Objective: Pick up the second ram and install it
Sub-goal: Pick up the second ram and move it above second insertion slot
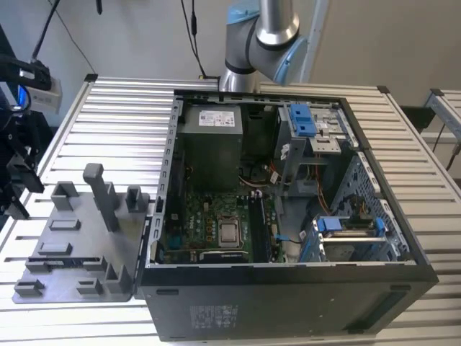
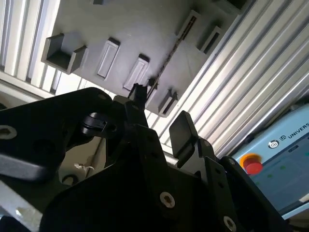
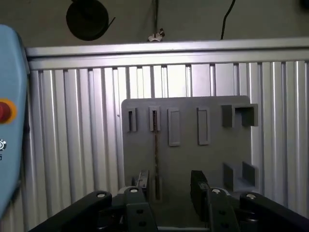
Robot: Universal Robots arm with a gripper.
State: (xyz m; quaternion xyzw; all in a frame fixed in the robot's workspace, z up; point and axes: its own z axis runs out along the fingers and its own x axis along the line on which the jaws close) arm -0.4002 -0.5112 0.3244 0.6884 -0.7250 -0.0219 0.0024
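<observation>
My gripper point(image 3: 170, 186): wide open, holding nothing. Ram point(image 3: 156, 154): lying in grey tray point(image 3: 188, 159), just beyond my gripper.

- In the exterior view, light falls from above. The ribbed metal counter point(image 1: 108, 108) glares almost white, most of all along its near edge.
- The open computer case point(image 1: 288, 303) is dim inside and its front wall is nearly black. The posts of the grey tray point(image 1: 79, 252) cast short, soft shadows.
- In the second wrist view the hand point(image 2: 159, 113) is a near-black silhouette against washed-out counter ribs, with burnt-out streaks at one corner.
- In the first wrist view the ribs shine in bright bands and the floor beyond is dim. The tray is an even, flat grey, and the hand lies in shadow with small glints on its screws.
</observation>
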